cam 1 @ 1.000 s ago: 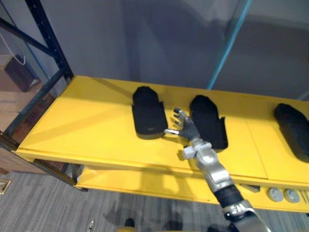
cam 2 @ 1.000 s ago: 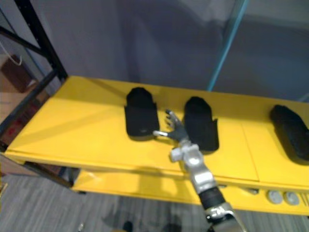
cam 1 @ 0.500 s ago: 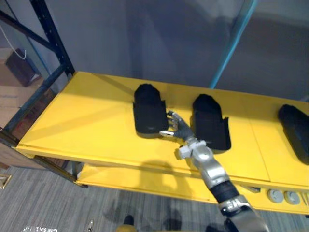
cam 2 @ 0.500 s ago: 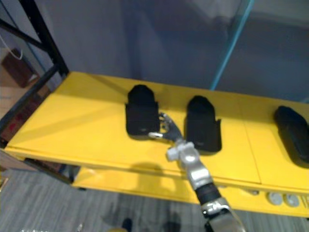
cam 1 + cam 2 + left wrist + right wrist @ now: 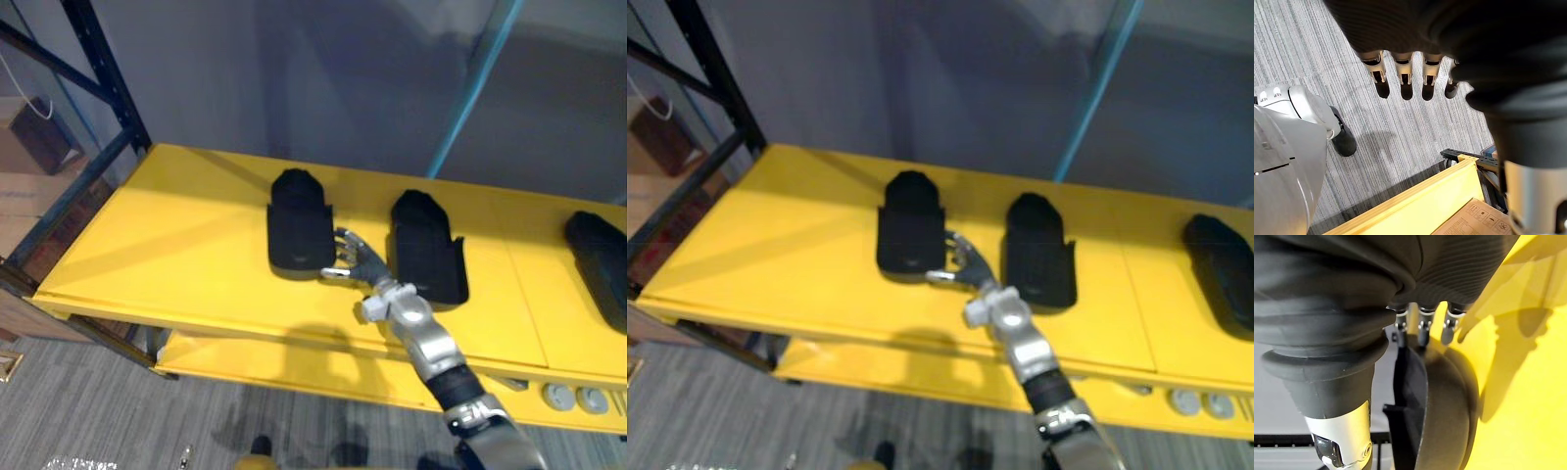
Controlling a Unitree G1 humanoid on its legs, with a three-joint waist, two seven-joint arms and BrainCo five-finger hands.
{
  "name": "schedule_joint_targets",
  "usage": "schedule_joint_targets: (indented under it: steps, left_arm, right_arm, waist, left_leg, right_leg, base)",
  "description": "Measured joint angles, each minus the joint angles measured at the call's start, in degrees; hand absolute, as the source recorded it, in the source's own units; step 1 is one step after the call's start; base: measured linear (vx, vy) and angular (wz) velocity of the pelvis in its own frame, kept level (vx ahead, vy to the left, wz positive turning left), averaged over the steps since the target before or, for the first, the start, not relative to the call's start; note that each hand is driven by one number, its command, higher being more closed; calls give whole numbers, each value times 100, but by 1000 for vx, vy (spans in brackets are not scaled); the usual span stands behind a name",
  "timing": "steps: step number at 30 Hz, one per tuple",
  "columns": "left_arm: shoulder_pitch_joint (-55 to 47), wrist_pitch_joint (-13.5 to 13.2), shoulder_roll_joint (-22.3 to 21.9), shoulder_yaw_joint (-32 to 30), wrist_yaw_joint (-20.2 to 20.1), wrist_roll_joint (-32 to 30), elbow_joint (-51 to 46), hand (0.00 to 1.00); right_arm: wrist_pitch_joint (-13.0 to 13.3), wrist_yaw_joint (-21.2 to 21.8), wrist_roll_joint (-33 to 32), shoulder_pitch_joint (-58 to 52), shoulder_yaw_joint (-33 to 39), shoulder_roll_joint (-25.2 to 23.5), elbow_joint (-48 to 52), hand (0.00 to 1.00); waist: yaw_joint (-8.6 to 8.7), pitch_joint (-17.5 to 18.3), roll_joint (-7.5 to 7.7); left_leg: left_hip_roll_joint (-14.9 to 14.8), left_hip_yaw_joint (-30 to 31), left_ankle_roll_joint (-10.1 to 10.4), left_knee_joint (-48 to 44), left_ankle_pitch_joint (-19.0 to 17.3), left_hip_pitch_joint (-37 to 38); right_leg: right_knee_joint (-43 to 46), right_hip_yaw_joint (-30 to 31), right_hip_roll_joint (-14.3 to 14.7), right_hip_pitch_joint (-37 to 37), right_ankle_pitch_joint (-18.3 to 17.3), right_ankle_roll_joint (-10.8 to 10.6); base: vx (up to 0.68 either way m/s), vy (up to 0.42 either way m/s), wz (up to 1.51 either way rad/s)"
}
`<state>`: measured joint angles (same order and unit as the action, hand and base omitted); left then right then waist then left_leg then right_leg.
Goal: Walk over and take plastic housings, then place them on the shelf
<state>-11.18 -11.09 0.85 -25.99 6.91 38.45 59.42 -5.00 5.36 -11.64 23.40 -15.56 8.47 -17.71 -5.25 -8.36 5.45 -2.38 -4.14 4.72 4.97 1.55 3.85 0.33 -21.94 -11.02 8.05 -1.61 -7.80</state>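
Note:
Three black plastic housings lie on the yellow shelf (image 5: 167, 235): a left one (image 5: 299, 223), a middle one (image 5: 423, 247) and one at the far right (image 5: 598, 259). My right hand (image 5: 364, 262) reaches between the left and middle housings. It is open, and its straight fingers (image 5: 1448, 328) touch the right edge of the left housing (image 5: 1442, 416). My left hand (image 5: 1403, 73) hangs over the grey floor, open and holding nothing.
A black rack upright (image 5: 103, 78) stands at the shelf's left end and a teal post (image 5: 470, 83) rises behind it. Round silver parts (image 5: 573, 396) lie on a lower yellow shelf at the right. A cardboard box (image 5: 1474, 220) sits near my left hand.
My right hand has moved left from beside the middle housing to the right edge of the left housing. The view shifted a little as the camera moved.

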Motion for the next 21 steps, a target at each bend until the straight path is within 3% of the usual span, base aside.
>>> schedule_joint_targets:
  steps: [21]
  left_arm:
    - [7,1,5,0,-43,167,3,0]
  right_arm:
    - [-34,735,-111,-232,-375,223,610,0]
  waist:
    - [125,-34,48]
  left_leg:
    - [-5,-86,2,-4,-3,2]
  right_leg:
    - [-7,40,1,-18,4,-7]
  base:
    - [0,0,0]
